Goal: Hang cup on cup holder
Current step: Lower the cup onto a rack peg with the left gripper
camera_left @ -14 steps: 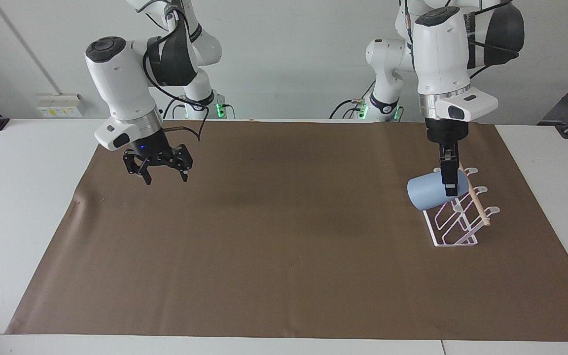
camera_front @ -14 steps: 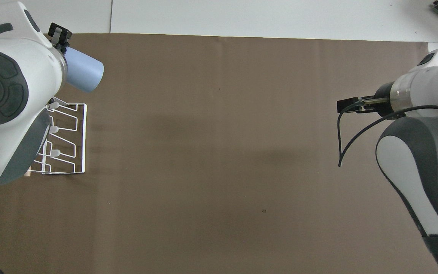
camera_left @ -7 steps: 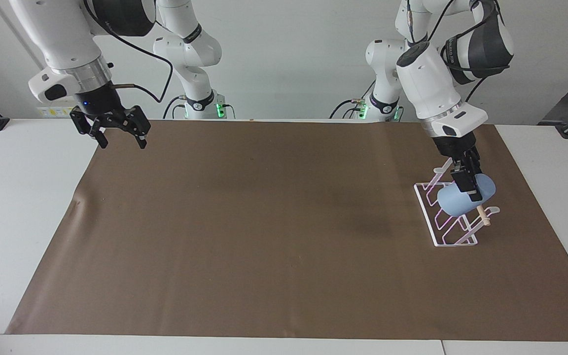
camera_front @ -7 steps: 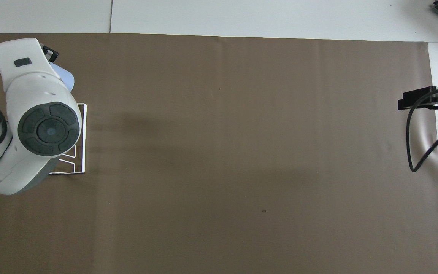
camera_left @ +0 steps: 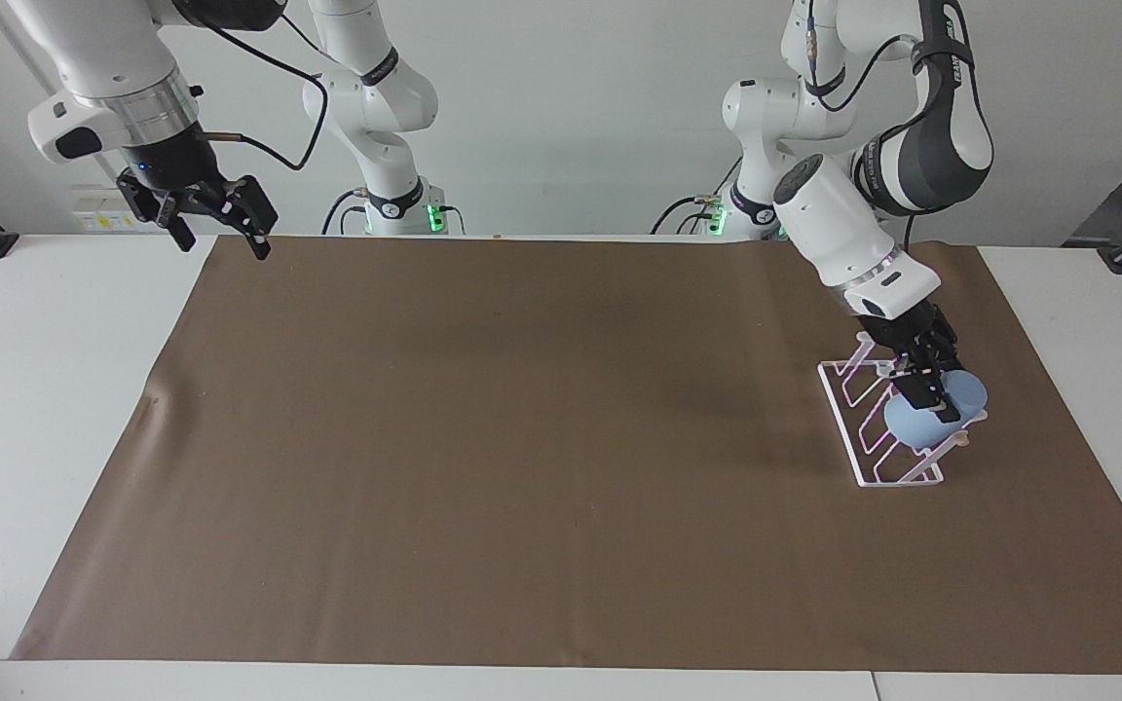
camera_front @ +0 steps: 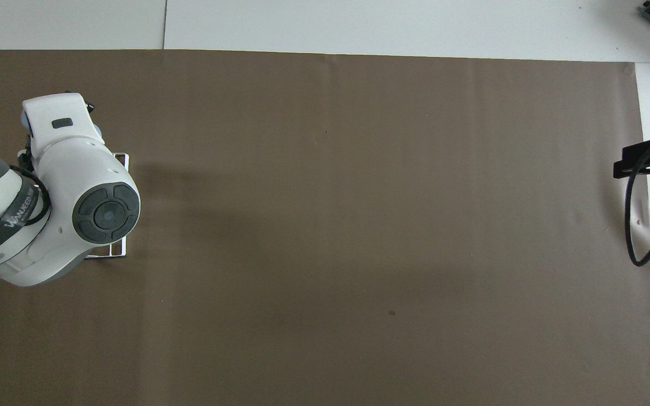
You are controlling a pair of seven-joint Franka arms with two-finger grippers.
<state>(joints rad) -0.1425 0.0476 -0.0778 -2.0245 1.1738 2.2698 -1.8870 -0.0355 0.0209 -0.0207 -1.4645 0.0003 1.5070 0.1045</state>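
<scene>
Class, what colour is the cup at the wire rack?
Plain light blue cup, seen best in the facing view.

A white table (camera_left: 55,409) stood against a plain pale wall (camera_left: 571,107), mostly covered by a brown paper sheet (camera_left: 542,438). A bank of wall sockets (camera_left: 98,220) sat low on the wall.
</scene>
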